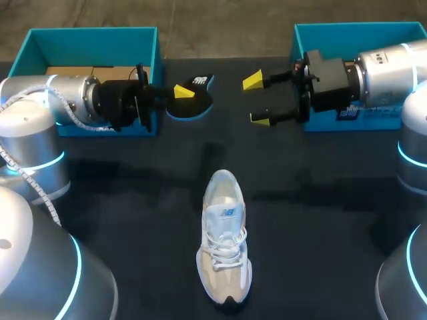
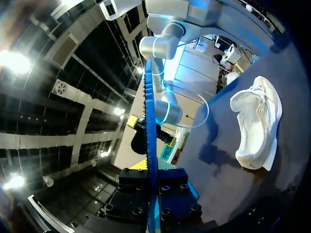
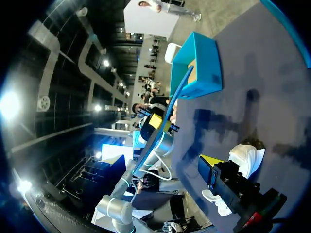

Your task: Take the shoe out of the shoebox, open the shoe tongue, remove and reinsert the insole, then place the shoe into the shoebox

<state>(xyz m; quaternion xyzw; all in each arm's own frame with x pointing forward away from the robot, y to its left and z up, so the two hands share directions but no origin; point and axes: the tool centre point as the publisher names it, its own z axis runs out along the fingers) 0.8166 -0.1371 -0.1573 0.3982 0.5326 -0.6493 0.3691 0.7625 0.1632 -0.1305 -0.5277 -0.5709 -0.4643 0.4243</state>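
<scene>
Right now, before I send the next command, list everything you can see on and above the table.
shoe: 1, white and grey, upright on its sole mid-table, toe toward the robot.
insole: 1, black with a blue edge, held above the table between the two boxes.
left box: 1, teal, far left of the table, brown lining inside.
right box: 1, teal, far right of the table.
table: 1, black.
left end effector: 1, yellow-tipped, shut on the insole, in front of the left box.
right end effector: 1, yellow-tipped, open and empty, in front of the right box, facing the insole.
</scene>
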